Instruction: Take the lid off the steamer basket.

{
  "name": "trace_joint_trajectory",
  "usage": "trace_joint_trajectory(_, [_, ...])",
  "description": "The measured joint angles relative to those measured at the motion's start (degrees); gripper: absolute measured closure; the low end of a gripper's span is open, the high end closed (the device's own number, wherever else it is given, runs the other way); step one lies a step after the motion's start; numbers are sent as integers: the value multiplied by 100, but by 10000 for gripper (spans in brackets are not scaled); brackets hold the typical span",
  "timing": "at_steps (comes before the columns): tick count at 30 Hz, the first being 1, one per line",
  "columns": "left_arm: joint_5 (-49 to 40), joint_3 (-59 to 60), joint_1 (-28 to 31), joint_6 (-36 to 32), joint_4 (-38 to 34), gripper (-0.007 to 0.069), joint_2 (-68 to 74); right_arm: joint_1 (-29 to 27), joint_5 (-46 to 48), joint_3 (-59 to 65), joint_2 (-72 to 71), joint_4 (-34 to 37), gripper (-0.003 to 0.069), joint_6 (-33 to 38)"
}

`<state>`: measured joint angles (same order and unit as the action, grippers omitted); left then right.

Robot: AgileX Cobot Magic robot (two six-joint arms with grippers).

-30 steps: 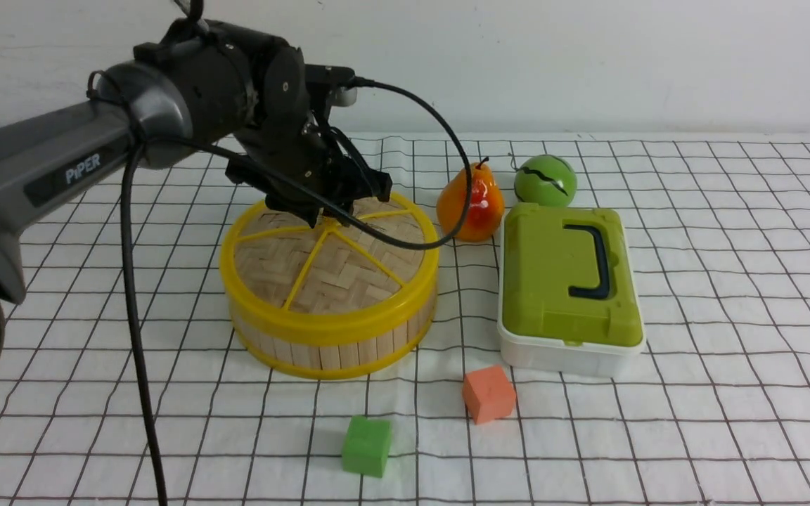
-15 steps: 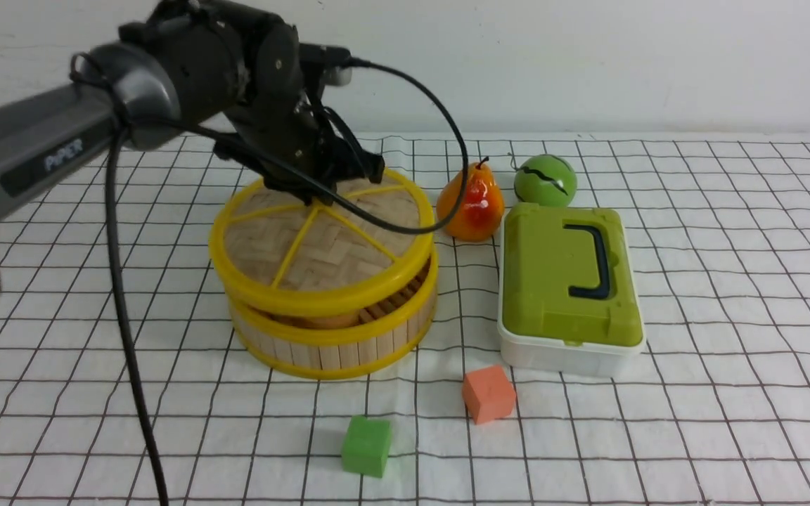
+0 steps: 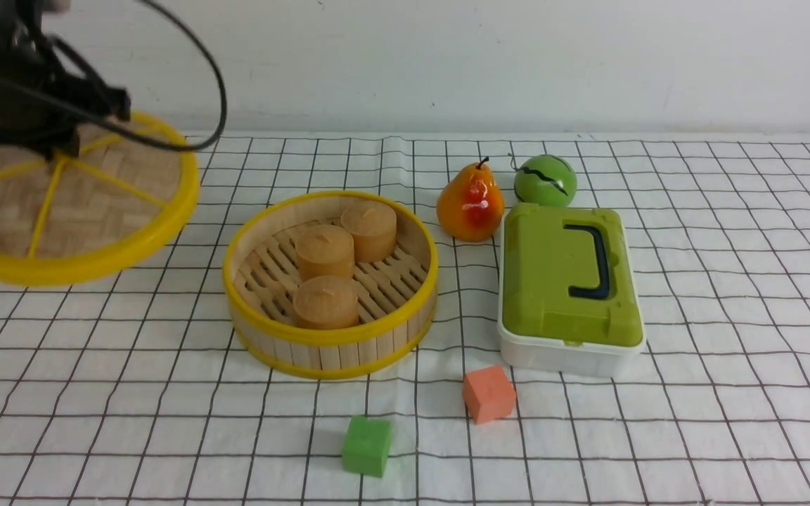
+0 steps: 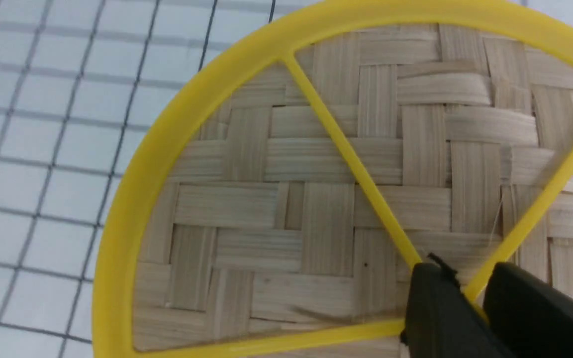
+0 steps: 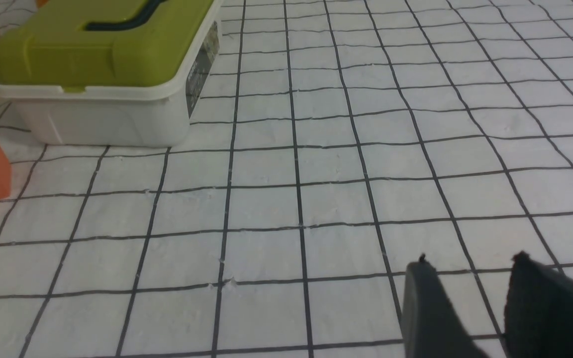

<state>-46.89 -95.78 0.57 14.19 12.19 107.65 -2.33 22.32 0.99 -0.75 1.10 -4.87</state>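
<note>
The lid (image 3: 81,211), a woven bamboo disc with yellow rim and spokes, hangs in the air at the far left, tilted, well clear of the steamer basket (image 3: 331,337). My left gripper (image 3: 57,147) is shut on the lid's hub. In the left wrist view the two black fingers (image 4: 433,308) pinch a yellow spoke at the lid (image 4: 326,194) centre. The basket stands open on the cloth and holds three tan round buns (image 3: 325,301). My right gripper (image 5: 470,271) is open and empty above bare cloth; it is out of the front view.
A white box with green lid (image 3: 569,281) stands right of the basket, also in the right wrist view (image 5: 102,64). A pear (image 3: 470,204) and a green ball (image 3: 545,180) lie behind. An orange cube (image 3: 489,393) and a green cube (image 3: 366,445) lie in front.
My left gripper lifted the lid off the basket and carried it far to the left. The basket is now uncovered, showing three buns. Other objects have not moved.
</note>
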Motion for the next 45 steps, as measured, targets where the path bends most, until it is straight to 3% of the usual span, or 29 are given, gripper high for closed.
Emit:
trace_joint_trajectory(10, [397, 207, 54, 496, -29, 512, 850, 0, 0, 0, 0, 0, 419, 0])
trace_joint_trajectory(12, [410, 207, 54, 498, -29, 492, 870, 0, 0, 0, 0, 0, 419, 0])
trace_joint_trajectory(17, [277, 131, 54, 498, -34, 352, 836, 0, 0, 0, 0, 0, 419, 0])
trace_joint_trajectory(19, [107, 78, 54, 474, -71, 344, 657, 0, 0, 0, 0, 0, 419, 0])
trace_joint_trajectory(22, [-27, 25, 54, 273, -215, 396, 76, 0, 0, 0, 0, 0, 419, 0])
trace_joint_trajectory(27, [27, 50, 54, -263, -933, 592, -1711, 0, 0, 0, 0, 0, 419, 0])
trace_joint_trajectory(29, [324, 308, 54, -553, -1378, 637, -2522, 0, 0, 0, 0, 0, 419, 0])
trace_joint_trajectory(33, [965, 1144, 54, -1060, -1842, 637, -3735, 0, 0, 0, 0, 0, 419, 0])
trace_joint_trajectory(37, [1805, 2857, 54, -1715, -2029, 637, -5331, 0, 0, 0, 0, 0, 419, 0])
trace_joint_trajectory(45, [2227, 5363, 54, -2550, -2102, 637, -7756, 0, 0, 0, 0, 0, 419, 0])
